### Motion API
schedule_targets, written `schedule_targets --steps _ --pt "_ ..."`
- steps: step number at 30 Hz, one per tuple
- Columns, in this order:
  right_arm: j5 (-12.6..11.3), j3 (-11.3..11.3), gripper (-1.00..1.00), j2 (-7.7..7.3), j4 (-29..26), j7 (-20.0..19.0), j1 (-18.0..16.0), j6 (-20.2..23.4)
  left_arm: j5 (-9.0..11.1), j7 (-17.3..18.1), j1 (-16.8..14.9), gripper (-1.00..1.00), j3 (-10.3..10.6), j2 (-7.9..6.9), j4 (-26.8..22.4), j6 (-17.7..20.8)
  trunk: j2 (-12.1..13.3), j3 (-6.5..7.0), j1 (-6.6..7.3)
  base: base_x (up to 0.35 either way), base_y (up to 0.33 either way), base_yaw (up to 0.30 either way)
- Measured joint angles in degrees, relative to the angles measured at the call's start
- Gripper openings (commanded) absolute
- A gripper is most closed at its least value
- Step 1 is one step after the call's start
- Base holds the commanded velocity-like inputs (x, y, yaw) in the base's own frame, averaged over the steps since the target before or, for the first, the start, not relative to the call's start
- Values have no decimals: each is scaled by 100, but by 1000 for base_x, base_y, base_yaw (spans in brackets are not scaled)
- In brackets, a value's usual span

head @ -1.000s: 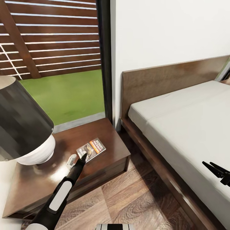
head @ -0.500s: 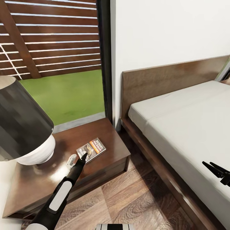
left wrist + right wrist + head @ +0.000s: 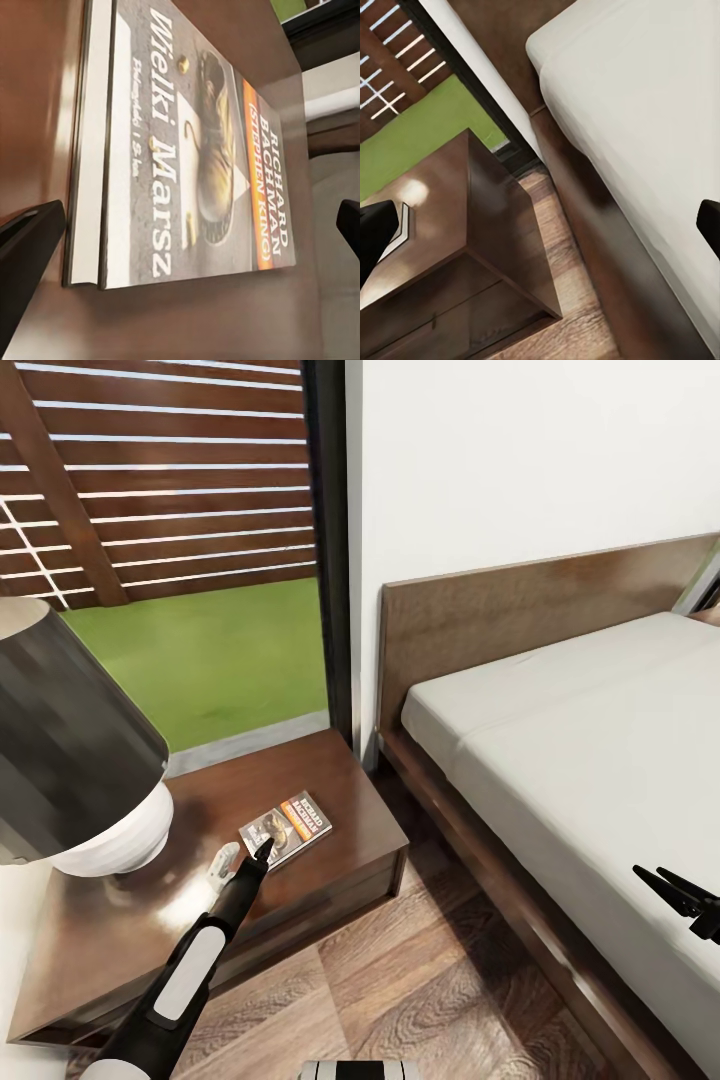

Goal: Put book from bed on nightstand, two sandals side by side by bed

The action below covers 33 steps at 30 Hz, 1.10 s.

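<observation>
Small dark paperback with orange band (image 3: 287, 828) lying flat on glossy reddish-brown wooden nightstand (image 3: 330, 780), beside dark-framed pale-grey bed (image 3: 600, 760); left claw (image 3: 262, 852) spread wide, released, tips at the paperback's near edge; right claw (image 3: 668, 890) parted, gripping nothing, hovering over the mattress.

The bed (image 3: 600, 760) runs off the head view's right and lower edges, its foot and far side out of frame. A lamp (image 3: 70, 750) is cropped at the left edge. The left claw (image 3: 262, 850) overlaps the near corner of the book (image 3: 287, 828). The right claw (image 3: 675, 895) is cut by the right edge. Both wrist views show only dark, blurred fingertips (image 3: 26, 255) at their borders.
</observation>
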State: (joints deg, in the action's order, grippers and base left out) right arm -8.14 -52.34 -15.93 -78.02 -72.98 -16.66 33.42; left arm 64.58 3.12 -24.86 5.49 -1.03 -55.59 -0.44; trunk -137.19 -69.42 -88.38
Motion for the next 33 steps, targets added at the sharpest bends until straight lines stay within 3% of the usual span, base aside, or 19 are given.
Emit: schedule_targets --steps 9,27,33 --pt "2 0 100 1 -3 0 0 0 -7 3 3 100 -2 3 0 -6 0 0 0 0 0 0" --pt "2 -1 100 -1 -3 0 0 0 3 -11 3 100 -1 3 4 4 721 322 394 0 0 0" --pt "3 0 100 1 -2 0 0 0 3 -13 3 100 -1 3 4 4 722 323 395 0 0 0"
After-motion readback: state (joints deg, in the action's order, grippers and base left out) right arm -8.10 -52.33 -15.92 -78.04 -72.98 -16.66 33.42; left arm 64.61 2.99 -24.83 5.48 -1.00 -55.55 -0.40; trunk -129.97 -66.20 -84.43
